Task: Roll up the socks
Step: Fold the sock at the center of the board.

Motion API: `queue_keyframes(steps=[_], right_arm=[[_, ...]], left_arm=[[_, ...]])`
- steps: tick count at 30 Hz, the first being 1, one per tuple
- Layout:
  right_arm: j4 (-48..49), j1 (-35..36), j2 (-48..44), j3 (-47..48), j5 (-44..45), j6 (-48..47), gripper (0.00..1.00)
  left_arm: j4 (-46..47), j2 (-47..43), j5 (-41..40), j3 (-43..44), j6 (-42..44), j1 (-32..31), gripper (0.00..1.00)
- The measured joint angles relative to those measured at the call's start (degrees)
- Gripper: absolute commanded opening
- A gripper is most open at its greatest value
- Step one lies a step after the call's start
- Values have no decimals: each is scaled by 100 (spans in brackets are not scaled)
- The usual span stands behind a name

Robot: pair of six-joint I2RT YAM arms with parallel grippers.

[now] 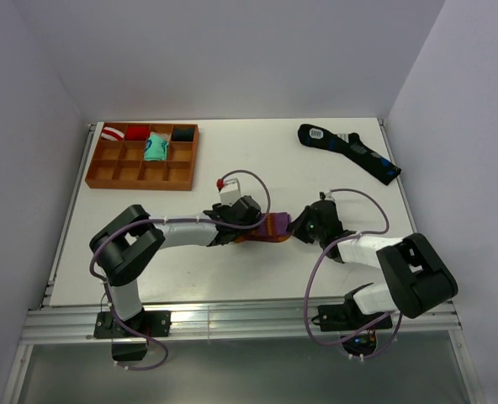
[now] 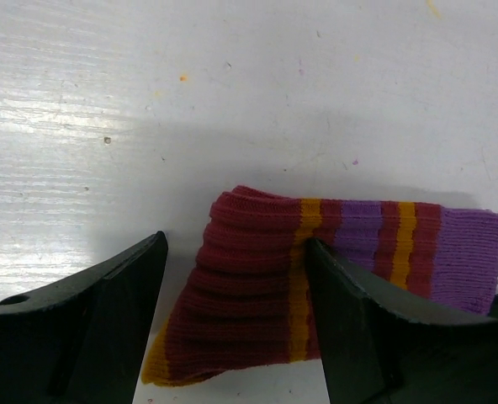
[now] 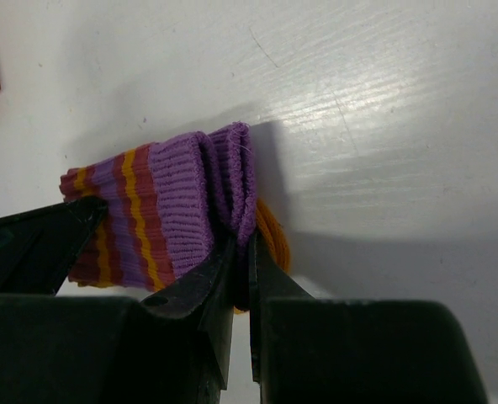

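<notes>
Two arms meet over the socks point(image 1: 271, 227) at the middle of the white desk point(image 1: 283, 168), toward its near edge. The right end effector point(image 3: 242, 273) is pinched almost closed on the folded purple cuff, apparently anchoring that end so the fabric cannot slide while the other end is worked. The left end effector point(image 2: 236, 252) stands wide, its black fingers straddling the maroon-and-orange part of the bundle. One finger is against the striped band and the other is clear of the fabric, so nothing is clamped there, which looks like a set-up for turning the fabric toward the cuff. The socks lie flat on the desk, folded over on themselves but not a finished roll. Well apart at the far left sits a wooden tray point(image 1: 98, 173) holding small rolled bundles point(image 1: 155, 148), and a long black sock point(image 1: 350, 150) lies at the far right; neither crowds the work. The only likely obstruction is the two end effectors themselves, close together across a short bundle.
</notes>
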Motion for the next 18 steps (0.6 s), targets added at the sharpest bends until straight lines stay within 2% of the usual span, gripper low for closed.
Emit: queue_keyframes(steps=[4,7,12,14,18], right_arm=[[61,0,192,133,-28,-20,1],[138,0,321,205,-66,-48,9],[168,0,452,313,-131,-138,19],[149,0,503,382,-155,-201,23],[-7,17,654,625,-197,-382,23]], left_arm=[[-72,2,-105,-7,-37,0,71],[-70,2,-192,-37,-48,-2,66],[-164,2,-387,-76,-164,-4,57],[-192,-2,-476,-105,-219,-13,57],[-179,-210,-629,-398,-420,-17,60]])
